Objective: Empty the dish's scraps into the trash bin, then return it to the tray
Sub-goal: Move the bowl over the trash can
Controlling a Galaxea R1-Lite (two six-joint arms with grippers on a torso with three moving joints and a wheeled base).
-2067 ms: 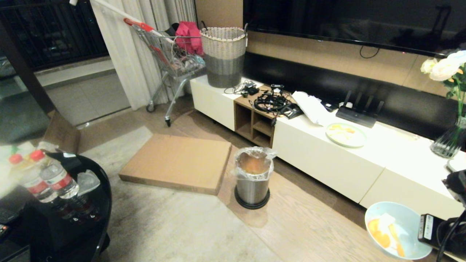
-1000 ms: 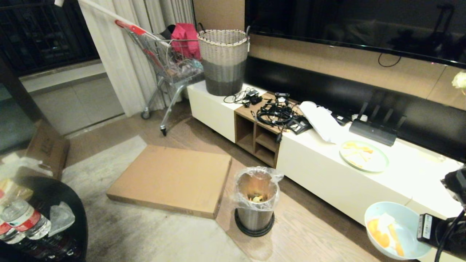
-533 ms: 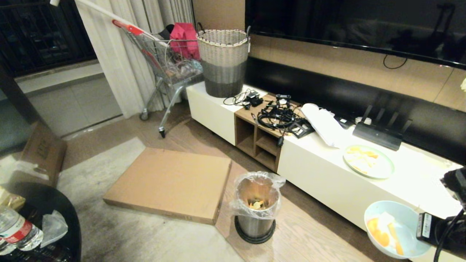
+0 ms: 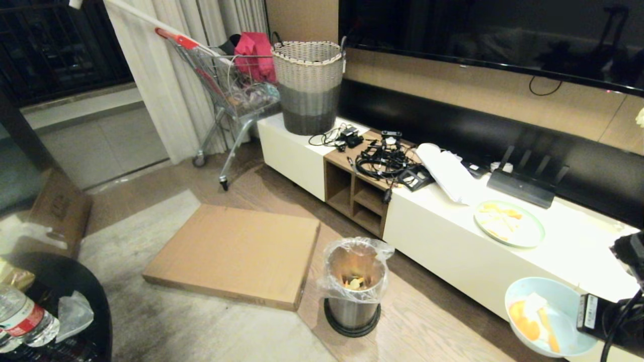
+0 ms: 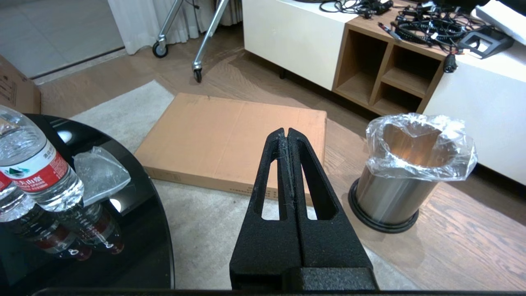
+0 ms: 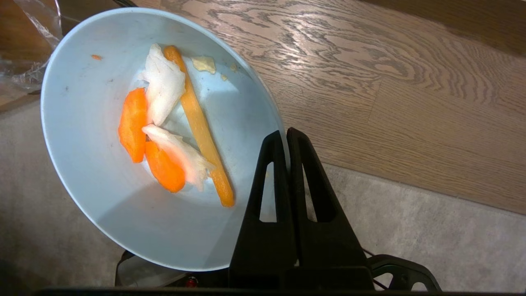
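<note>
The dish (image 4: 568, 301), a pale blue bowl, hangs tilted at the lower right of the head view, above the floor. My right gripper (image 6: 286, 135) is shut on its rim (image 6: 90, 102). Orange and white scraps (image 6: 164, 123) lie inside it. The trash bin (image 4: 353, 281), steel with a clear bag liner, stands on the wood floor to the left of the dish and holds a few scraps. My left gripper (image 5: 286, 133) is shut and empty, hovering with the trash bin (image 5: 404, 172) to one side of it. The tray is out of view.
A long white cabinet (image 4: 453, 241) runs behind the bin, with a green plate of scraps (image 4: 509, 223), cables and a woven basket (image 4: 308, 85) on it. A flat cardboard box (image 4: 236, 251) lies left of the bin. A black round table with bottles (image 4: 30, 311) is at the lower left.
The whole view shifted over the earlier frames, bringing the bin lower; it has held still for the last half second. The dish stays in the right gripper as before.
</note>
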